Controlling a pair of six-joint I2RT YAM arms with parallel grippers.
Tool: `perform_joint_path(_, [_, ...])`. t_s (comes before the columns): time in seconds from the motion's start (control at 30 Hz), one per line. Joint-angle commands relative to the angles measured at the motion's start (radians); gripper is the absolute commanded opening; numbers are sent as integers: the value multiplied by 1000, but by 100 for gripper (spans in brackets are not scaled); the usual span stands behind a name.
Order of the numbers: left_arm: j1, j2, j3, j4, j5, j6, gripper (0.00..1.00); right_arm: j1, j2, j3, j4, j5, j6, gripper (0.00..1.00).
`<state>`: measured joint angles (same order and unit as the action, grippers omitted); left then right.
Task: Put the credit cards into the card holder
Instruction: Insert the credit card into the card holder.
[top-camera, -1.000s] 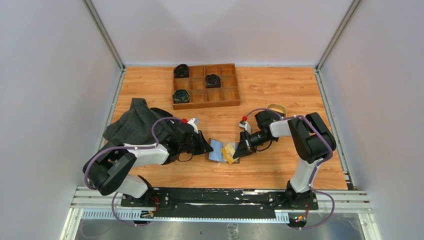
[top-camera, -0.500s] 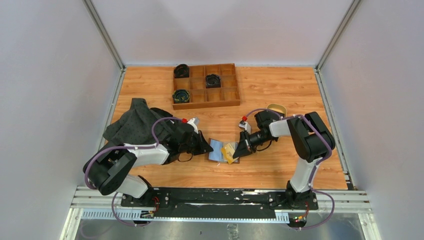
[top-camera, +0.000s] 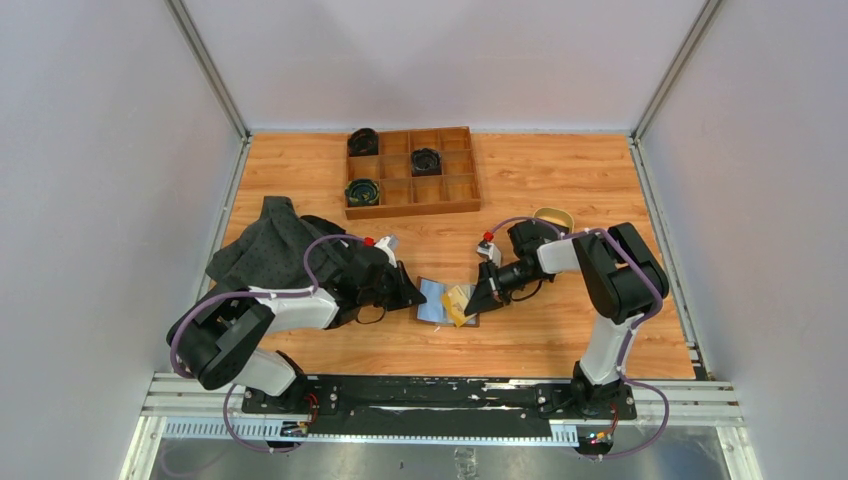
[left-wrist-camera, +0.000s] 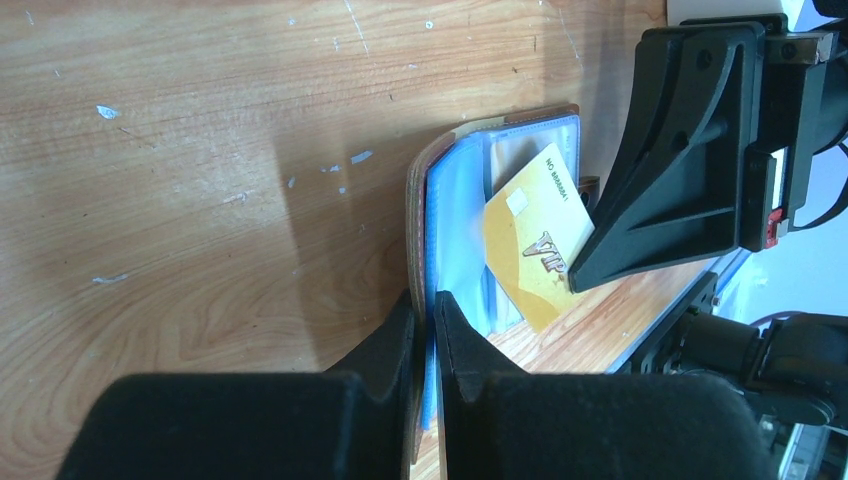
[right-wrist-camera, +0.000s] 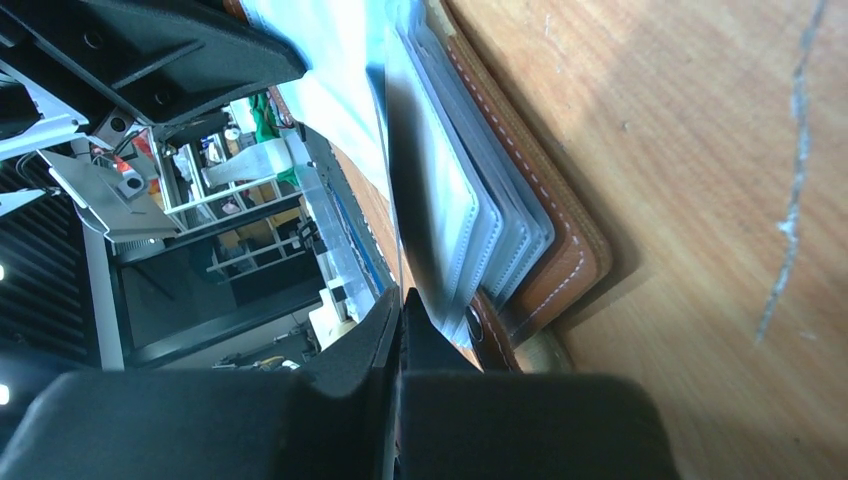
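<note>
Just left of centre on the table (top-camera: 560, 180), the left gripper (left-wrist-camera: 427, 330) is clamped on the left edge of the open, blue-lined card holder (left-wrist-camera: 455, 200) \- a gold credit card (left-wrist-camera: 530, 240) lies half-tucked in its sleeves \- its right corner seemingly pinched between the almost closed fingers of the right gripper (top-camera: 477, 300).

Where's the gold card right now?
The gold card is mid-table in the top view, over the right half of the open card holder, a corner pinched by the right gripper.

Robot lab test cell: pale panel walls (top-camera: 90, 150), aluminium frame posts (top-camera: 208, 70), wood-top table (top-camera: 560, 180), mounting rail (top-camera: 440, 392).
</note>
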<state>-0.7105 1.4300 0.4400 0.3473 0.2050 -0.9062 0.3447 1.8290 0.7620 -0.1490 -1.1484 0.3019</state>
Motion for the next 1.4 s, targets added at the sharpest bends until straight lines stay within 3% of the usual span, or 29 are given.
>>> perform_joint_path(0.0, [-13,15,14,5,-17,5,6,15,14,18,12,52,24,0])
perform_joint_path(0.53, [-26,12,6,5,-47,-31,5,44,-8,-40,206,129,138,0])
perform_joint_path(1.0, [-87,-42,-40,7,-179,-137,4,62,-56,-145,409,146,248,0])
perform_joint_path(1.37, [-99,-42,-45,7,-203,-128,4,82,-52,-163,439,147,243,0])
